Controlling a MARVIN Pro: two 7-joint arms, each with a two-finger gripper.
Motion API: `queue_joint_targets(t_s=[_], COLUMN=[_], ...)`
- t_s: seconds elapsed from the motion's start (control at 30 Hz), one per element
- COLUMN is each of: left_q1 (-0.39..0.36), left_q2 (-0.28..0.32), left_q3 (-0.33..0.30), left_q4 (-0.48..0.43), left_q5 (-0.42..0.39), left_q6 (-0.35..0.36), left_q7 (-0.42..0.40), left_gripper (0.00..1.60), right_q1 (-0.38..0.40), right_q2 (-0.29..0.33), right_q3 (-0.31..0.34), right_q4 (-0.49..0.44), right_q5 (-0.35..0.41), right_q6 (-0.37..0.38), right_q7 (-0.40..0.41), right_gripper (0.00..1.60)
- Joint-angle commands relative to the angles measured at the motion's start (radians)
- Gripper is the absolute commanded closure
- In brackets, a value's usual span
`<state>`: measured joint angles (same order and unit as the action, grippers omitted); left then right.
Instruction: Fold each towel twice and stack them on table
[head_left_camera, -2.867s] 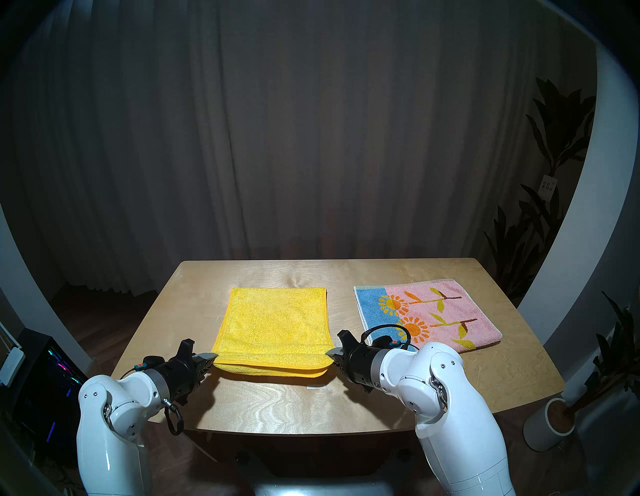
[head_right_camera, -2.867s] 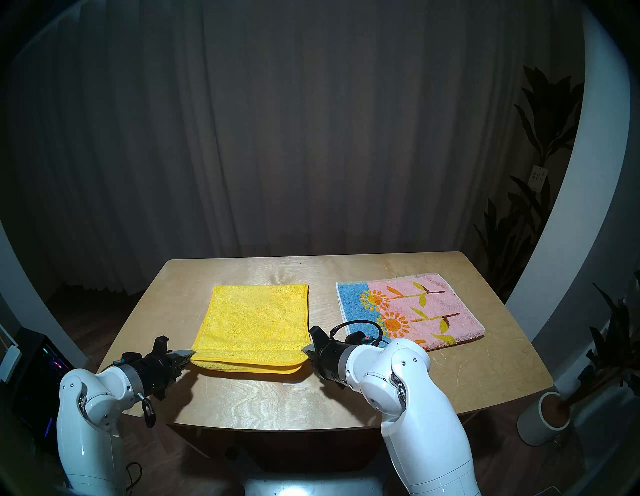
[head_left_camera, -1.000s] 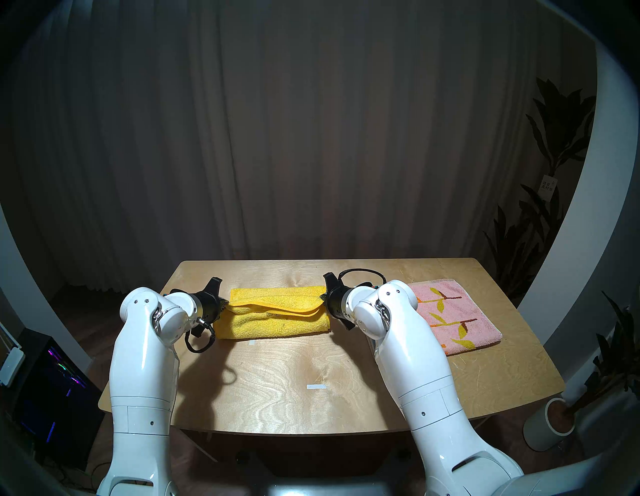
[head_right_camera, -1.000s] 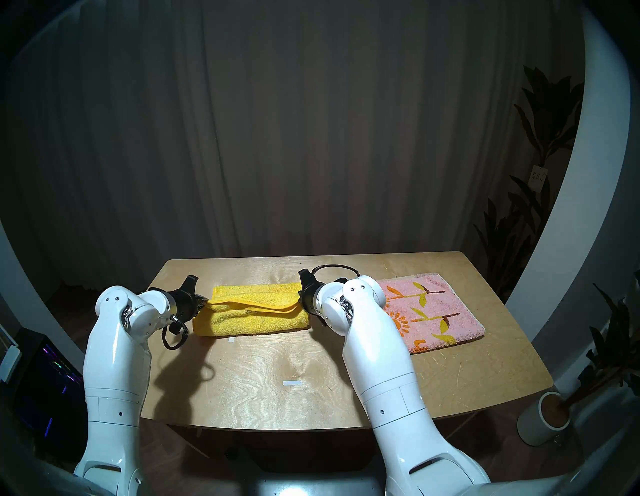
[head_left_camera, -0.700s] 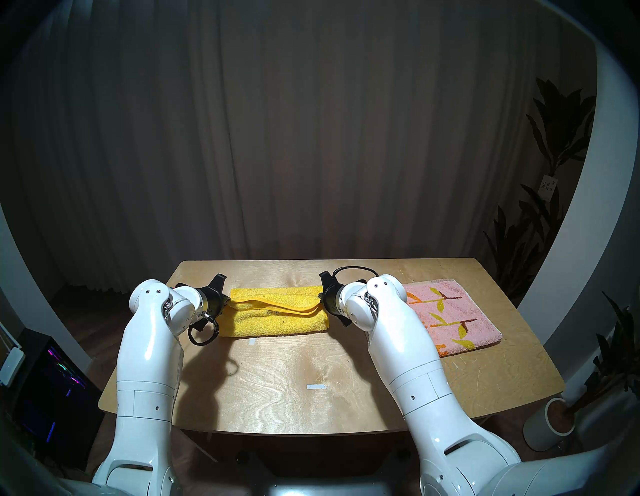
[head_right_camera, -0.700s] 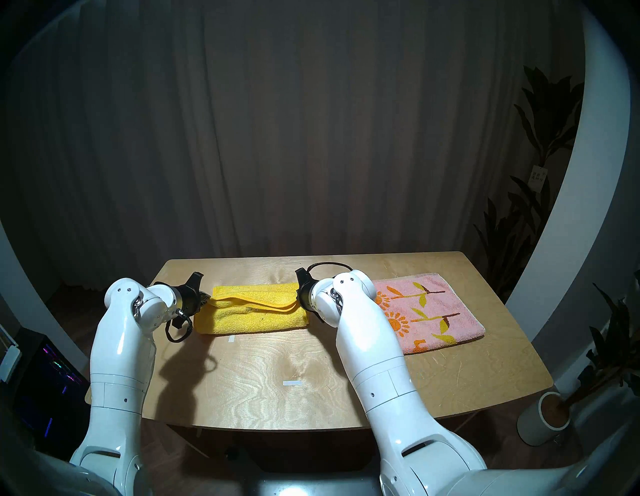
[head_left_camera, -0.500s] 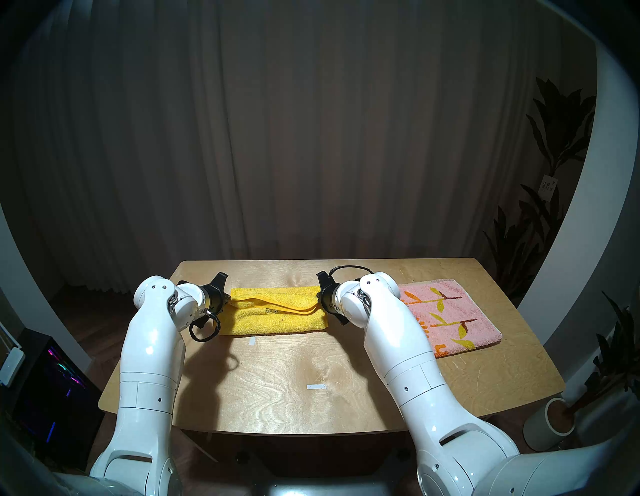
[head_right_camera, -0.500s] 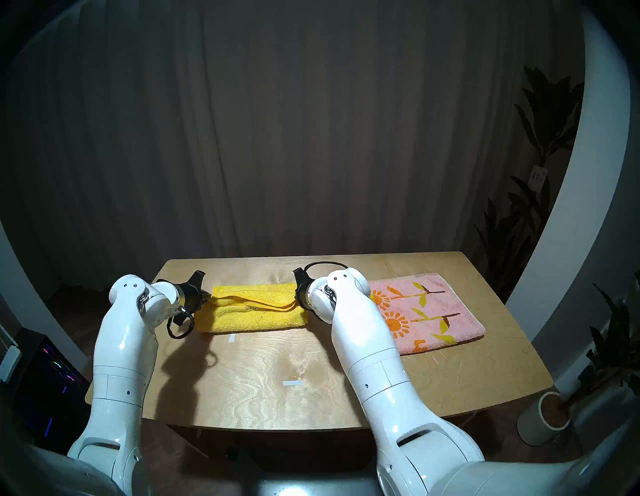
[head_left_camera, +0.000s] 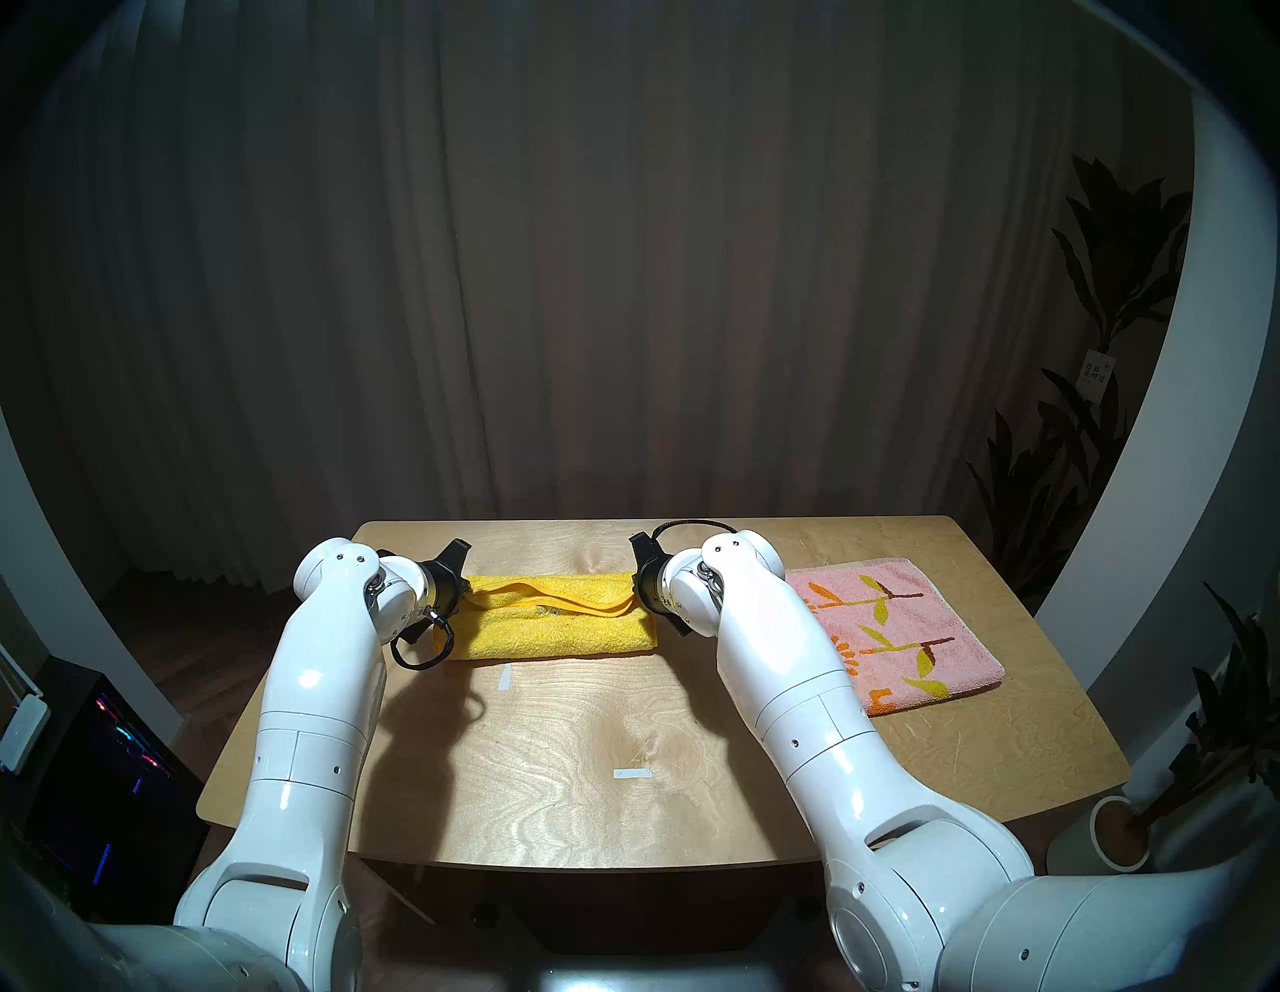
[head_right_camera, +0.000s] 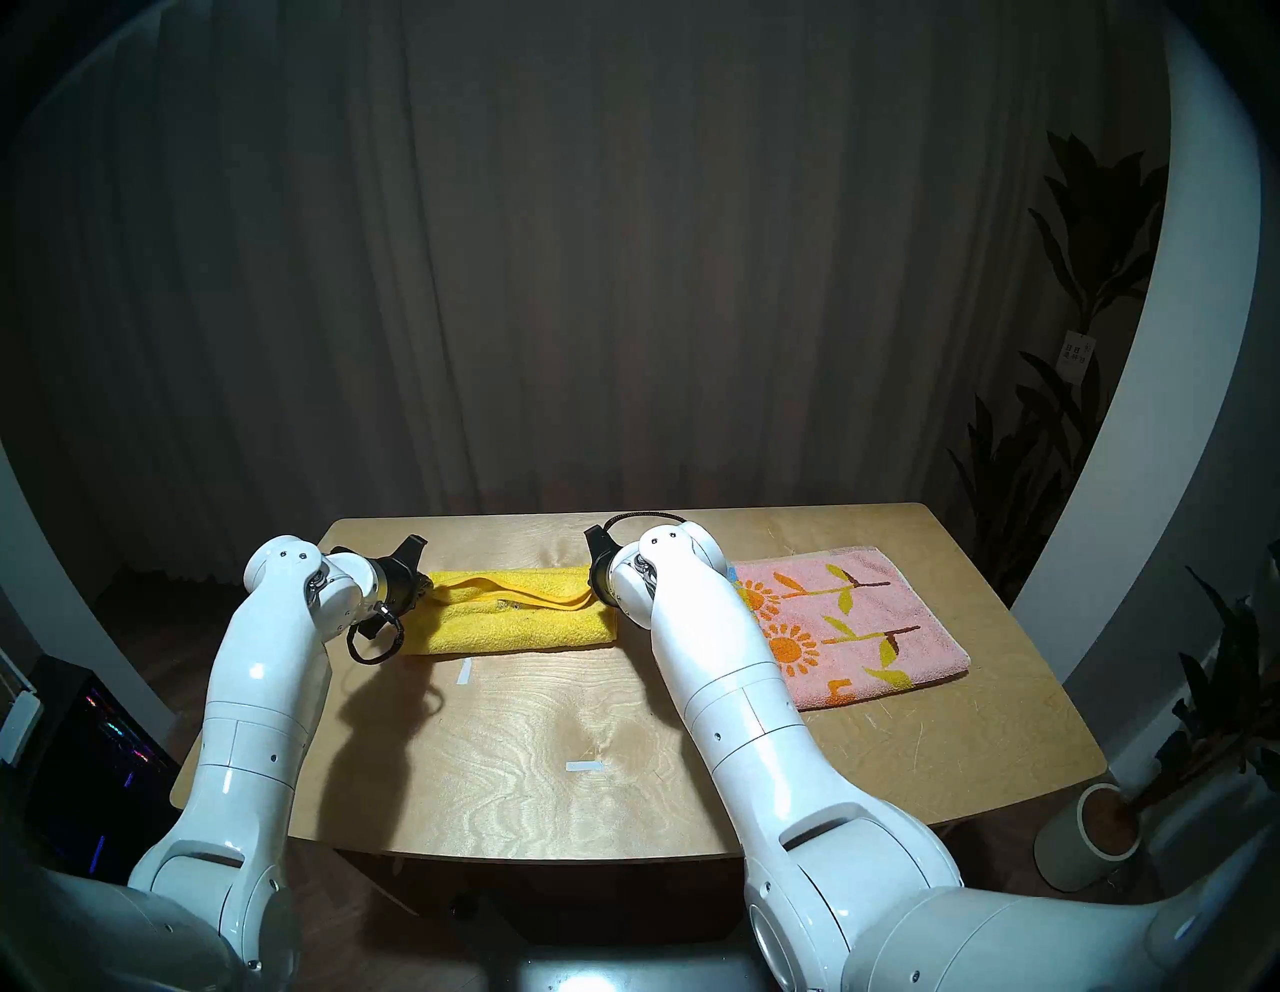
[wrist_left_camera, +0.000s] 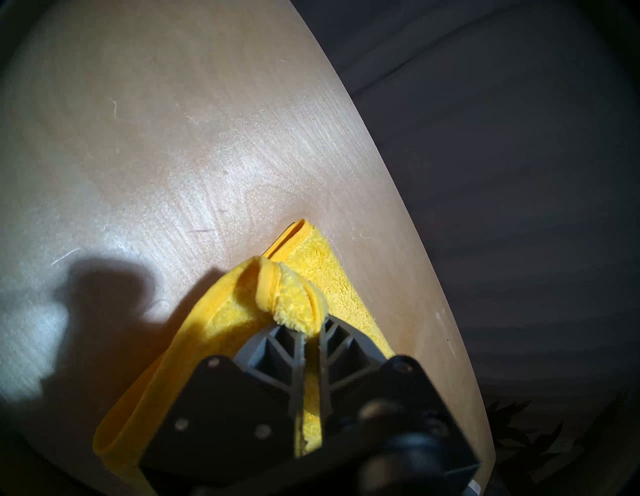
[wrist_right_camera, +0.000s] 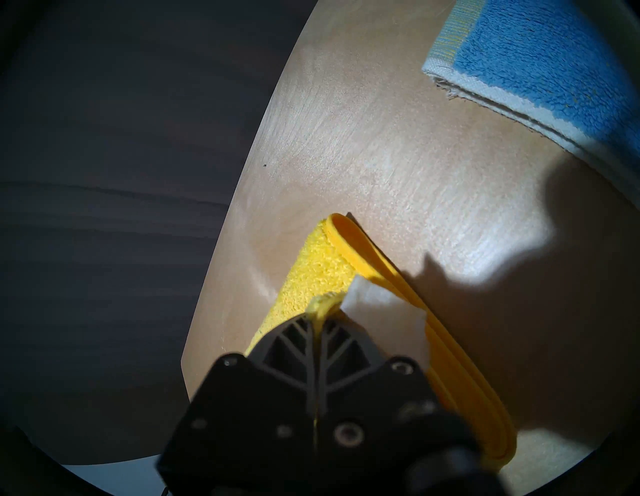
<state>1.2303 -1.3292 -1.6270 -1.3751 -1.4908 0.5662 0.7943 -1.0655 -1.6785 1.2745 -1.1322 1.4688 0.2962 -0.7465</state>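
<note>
Yellow towel (head_left_camera: 554, 627) lies folded on the far tabletop (head_left_camera: 589, 762), between both pincers. Left pincer (wrist_left_camera: 310, 334) clamps its left corner; right pincer (wrist_right_camera: 317, 317) clamps the right corner — hemmed edge raised between them. Pink towel (head_left_camera: 893, 637) flat, right side — untouched.

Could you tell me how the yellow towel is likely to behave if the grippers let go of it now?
The yellow towel looks floppy: its lifted edge sags between the left gripper and right gripper. Released, it would probably drop flat, not spring back.
</note>
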Motion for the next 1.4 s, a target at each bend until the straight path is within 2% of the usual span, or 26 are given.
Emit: queue_joint_targets(t_s=[0.0, 0.03, 0.07, 0.1, 0.13, 0.23, 0.27, 0.47, 0.53, 0.63, 0.67, 0.7, 0.87, 1.37], left_q1=[-0.078, -0.080, -0.083, -0.084, -0.087, -0.090, -0.091, -0.101, -0.109, -0.124, -0.129, -0.134, -0.151, -0.183], left_q2=[0.011, 0.012, 0.013, 0.014, 0.015, 0.018, 0.018, 0.016, 0.013, 0.009, 0.009, 0.007, 0.004, 0.009], left_q3=[0.010, 0.011, 0.013, 0.013, 0.014, 0.016, 0.016, 0.023, 0.028, 0.040, 0.045, 0.049, 0.068, 0.069], left_q4=[0.016, 0.019, 0.024, 0.026, 0.030, 0.035, 0.036, 0.051, 0.063, 0.092, 0.101, 0.110, 0.151, 0.174], left_q5=[0.018, 0.021, 0.023, 0.025, 0.027, 0.032, 0.033, 0.045, 0.050, 0.060, 0.063, 0.066, 0.076, 0.084], left_q6=[-0.011, -0.013, -0.015, -0.017, -0.019, -0.026, -0.027, -0.044, -0.049, -0.059, -0.061, -0.064, -0.070, -0.083], left_q7=[-0.043, -0.047, -0.050, -0.051, -0.055, -0.065, -0.068, -0.094, -0.101, -0.122, -0.132, -0.134, -0.154, -0.201], left_gripper=[0.87, 0.81, 0.79, 0.73, 0.52, 0.07, 0.00, 0.01, 0.16, 0.14, 0.23, 0.24, 0.14, 0.15], right_q1=[0.051, 0.049, 0.050, 0.051, 0.052, 0.052, 0.053, 0.062, 0.066, 0.081, 0.086, 0.091, 0.115, 0.171], right_q2=[-0.015, -0.016, -0.014, -0.014, -0.014, -0.013, -0.014, -0.012, -0.013, -0.018, -0.019, -0.021, -0.028, -0.042], right_q3=[0.000, 0.002, 0.000, 0.000, 0.000, 0.003, 0.004, 0.005, 0.005, 0.007, 0.007, 0.007, 0.006, 0.010], right_q4=[0.011, 0.014, 0.017, 0.016, 0.018, 0.020, 0.020, 0.036, 0.046, 0.078, 0.088, 0.098, 0.147, 0.201], right_q5=[-0.001, 0.002, 0.000, 0.003, 0.005, 0.009, 0.011, 0.016, 0.018, 0.018, 0.017, 0.017, 0.019, 0.028], right_q6=[-0.007, -0.009, -0.009, -0.004, -0.003, -0.002, -0.001, -0.003, -0.007, -0.017, -0.021, -0.023, -0.031, -0.056], right_q7=[0.045, 0.063, 0.071, 0.079, 0.089, 0.119, 0.122, 0.160, 0.175, 0.206, 0.213, 0.219, 0.247, 0.309], right_gripper=[1.59, 1.44, 1.21, 1.37, 1.25, 0.56, 0.00, 0.00, 0.00, 0.00, 0.00, 0.00, 0.00, 0.00])
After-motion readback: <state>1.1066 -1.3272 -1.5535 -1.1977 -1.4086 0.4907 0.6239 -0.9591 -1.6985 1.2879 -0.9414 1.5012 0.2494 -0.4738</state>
